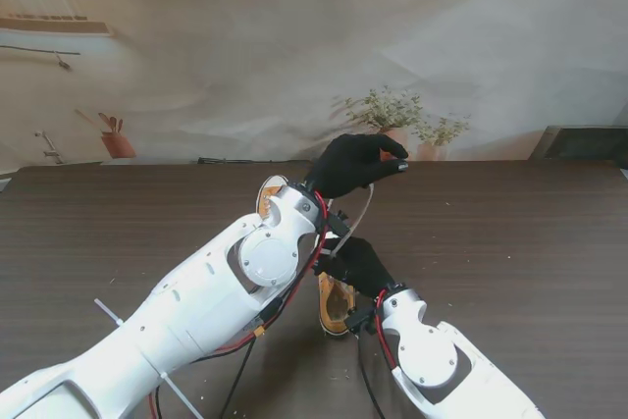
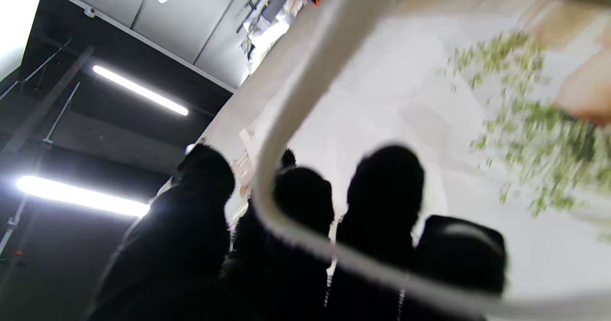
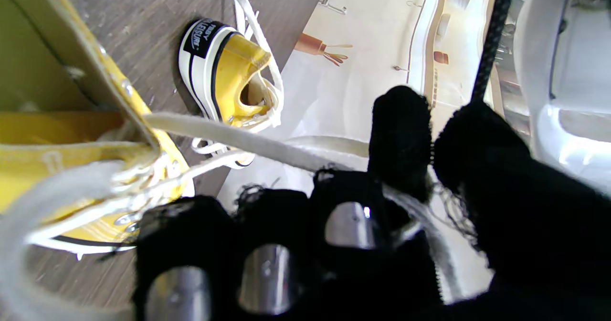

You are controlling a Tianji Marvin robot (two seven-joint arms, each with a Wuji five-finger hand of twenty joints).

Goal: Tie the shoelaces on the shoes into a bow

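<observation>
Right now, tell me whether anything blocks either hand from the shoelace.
Nothing visible does. The left hand is partly open by the shoelace, above the shoe, and the right hand pinches the same lace near the eyelets. The second shoe lies apart, farther from me.

Near shoe (image 1: 337, 306) mostly hidden by arms, lace (image 2: 305, 97) blurred — ends cut off

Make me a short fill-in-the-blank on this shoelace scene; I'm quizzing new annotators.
1. The shoes are coloured ____.
2. The left hand is raised, close to a white ____.
3. The right hand is shut on the ____ at the nearer shoe.
4. The table is dark ____.

Answers: yellow; lace; lace; wood
</observation>
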